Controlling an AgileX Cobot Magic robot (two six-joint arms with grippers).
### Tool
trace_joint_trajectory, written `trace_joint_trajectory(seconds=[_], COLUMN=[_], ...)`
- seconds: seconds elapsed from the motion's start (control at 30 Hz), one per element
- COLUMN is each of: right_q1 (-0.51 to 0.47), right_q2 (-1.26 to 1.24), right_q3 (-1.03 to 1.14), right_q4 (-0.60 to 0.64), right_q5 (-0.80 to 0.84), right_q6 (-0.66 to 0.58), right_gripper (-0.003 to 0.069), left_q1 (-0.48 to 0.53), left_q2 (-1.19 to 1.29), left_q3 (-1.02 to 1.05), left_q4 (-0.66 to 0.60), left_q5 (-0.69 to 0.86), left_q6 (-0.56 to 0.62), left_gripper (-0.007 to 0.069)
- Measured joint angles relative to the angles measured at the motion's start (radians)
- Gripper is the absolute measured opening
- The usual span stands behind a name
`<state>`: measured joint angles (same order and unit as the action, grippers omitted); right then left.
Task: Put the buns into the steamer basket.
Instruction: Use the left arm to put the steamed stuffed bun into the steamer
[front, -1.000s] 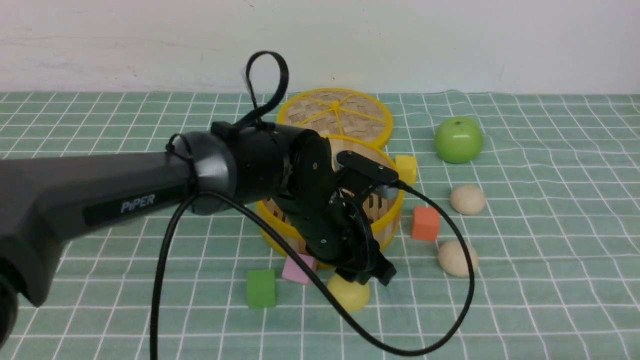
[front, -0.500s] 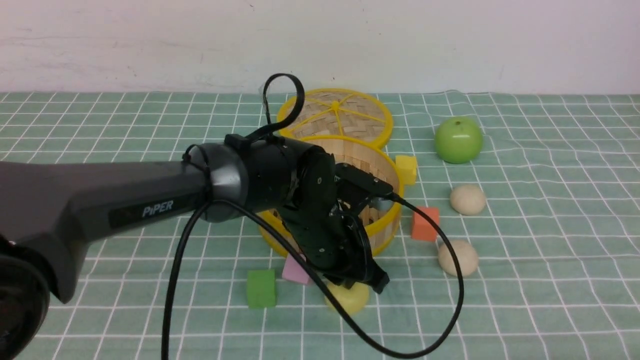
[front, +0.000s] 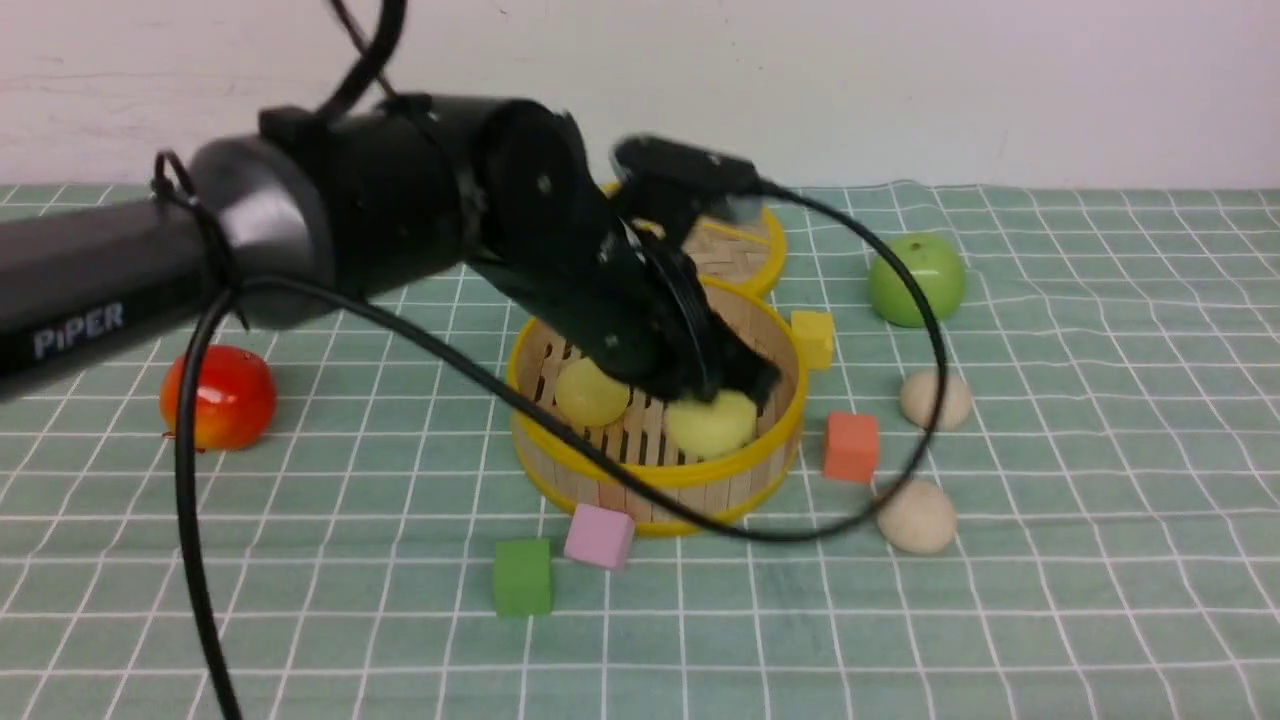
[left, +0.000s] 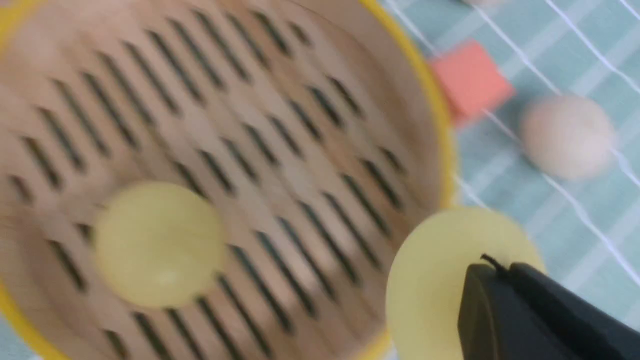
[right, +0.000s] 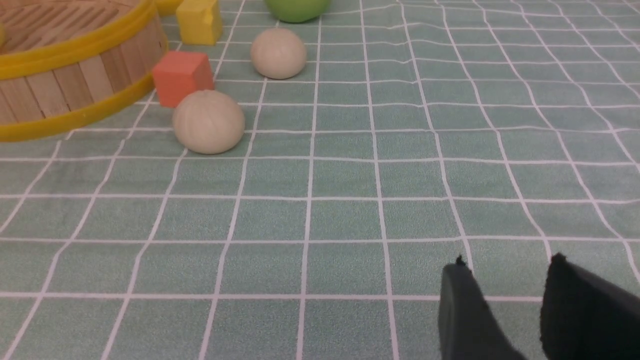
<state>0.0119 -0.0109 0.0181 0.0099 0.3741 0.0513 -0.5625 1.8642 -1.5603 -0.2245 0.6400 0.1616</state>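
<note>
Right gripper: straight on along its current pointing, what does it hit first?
Probably the checked tablecloth just beyond the open fingertips of the right gripper. Its height above the cloth is unclear, so where it would touch down is a guess.

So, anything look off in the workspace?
Yes: a slack black cable loops from the left arm and, in the front view, hangs across the round wooden-slat steamer basket with yellow rims; it could snag. Nothing looks spilled or damaged.
</note>
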Motion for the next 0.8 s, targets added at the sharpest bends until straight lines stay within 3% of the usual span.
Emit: trace_joint_trajectory(seconds=[0.4, 0.57, 0.7, 0.8], right_q1=[0.0, 0.0, 0.0, 0.0], right_q2=[0.0, 0.0, 0.0, 0.0], right_q3=[0.0, 0.0, 0.0, 0.0], right_q4=[0.0, 0.0, 0.0, 0.0], right_q5=[0.0, 0.0, 0.0, 0.0], right_q6=[0.0, 0.0, 0.0, 0.0], right_gripper=[0.024, 0.024, 0.024, 0.024], left_q1=[0.084, 0.089, 0.089, 0.089], left_q2=[0.232, 0.232, 0.189, 0.111], left_q3=[-0.085, -0.089, -0.1, -0.108], left_q4=[0.005, 0.01, -0.018, -0.042], left_q5=[-0.038, -0.042, 0.028, 0.075], left_q6=[0.0, 0.0, -0.022, -0.047], left_gripper=[0.0013, 0.0147, 0.0351, 0.0407])
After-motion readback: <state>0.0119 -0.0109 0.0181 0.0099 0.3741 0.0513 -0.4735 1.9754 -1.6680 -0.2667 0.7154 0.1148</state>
